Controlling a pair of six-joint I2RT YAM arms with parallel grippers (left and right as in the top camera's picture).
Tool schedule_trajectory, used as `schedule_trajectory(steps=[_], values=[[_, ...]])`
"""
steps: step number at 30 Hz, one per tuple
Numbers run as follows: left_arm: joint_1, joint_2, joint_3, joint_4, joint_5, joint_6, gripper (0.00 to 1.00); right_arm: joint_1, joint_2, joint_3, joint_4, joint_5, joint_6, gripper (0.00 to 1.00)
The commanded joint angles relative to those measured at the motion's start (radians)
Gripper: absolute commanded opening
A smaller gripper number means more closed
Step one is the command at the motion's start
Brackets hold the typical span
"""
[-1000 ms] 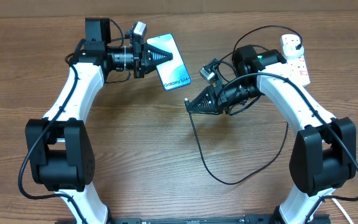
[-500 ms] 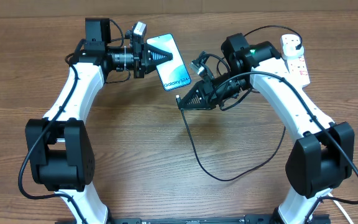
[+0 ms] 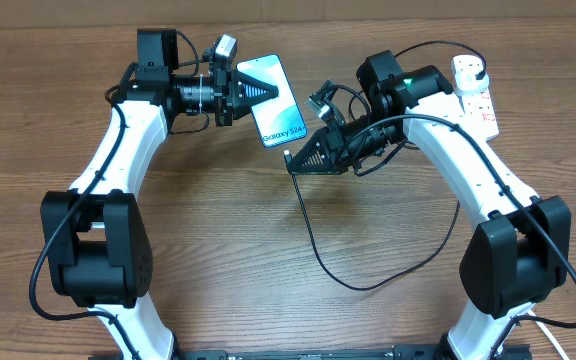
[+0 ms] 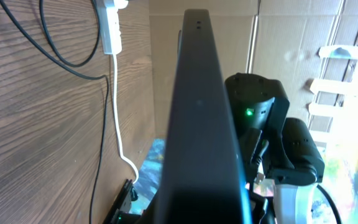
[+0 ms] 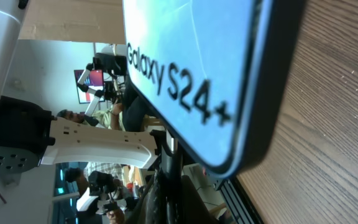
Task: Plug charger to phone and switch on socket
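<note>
Left hand [image 3: 255, 90] is clamped across the middle of the phone [image 3: 280, 108], near 12 o'clock over the bench [image 3: 218, 230]. Right hand [image 3: 292, 163], fingers closed tight, pinches the tip end of the charger [image 3: 313, 240] just beside the phone's lower end; the connector itself shows just past the fingertips. Only the left wrist view shows the phone edge-on, as a dark slab. The right wrist and overhead views make "Galaxy S24+" readable. Counted: two hands, one phone, one charger, one socket [image 3: 475, 92]. Overhead, the phone's long axis runs from 11 o'clock to 5 o'clock, screen upward. The socket lies at 2 o'clock, where the charger's far end reaches it.
</note>
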Motion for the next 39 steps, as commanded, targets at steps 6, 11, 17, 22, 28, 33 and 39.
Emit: schedule_trajectory(steps=[6,11,17,22,28,33,39], values=[[-0.008,0.001,0.005,0.005,0.061,0.031,0.04,-0.034,-0.036,0.027,0.002,-0.043,0.004,0.04],[-0.008,0.001,0.005,0.005,0.061,0.031,0.04,-0.034,-0.036,0.027,0.003,-0.064,0.004,0.04],[-0.008,0.001,0.005,0.005,0.061,0.031,0.04,-0.031,-0.036,0.027,0.003,-0.064,0.004,0.04],[-0.008,0.001,0.005,0.005,0.061,0.031,0.04,-0.031,-0.036,0.027,0.003,-0.066,0.005,0.04],[-0.008,0.001,0.005,0.005,0.058,0.031,0.04,-0.031,-0.036,0.027,0.006,-0.087,0.005,0.04],[-0.008,0.001,0.005,0.005,0.058,0.030,0.04,-0.031,-0.036,0.027,0.006,-0.087,0.016,0.04],[-0.008,0.001,0.005,0.005,0.058,0.030,0.04,-0.006,-0.036,0.027,0.011,-0.085,0.023,0.04]])
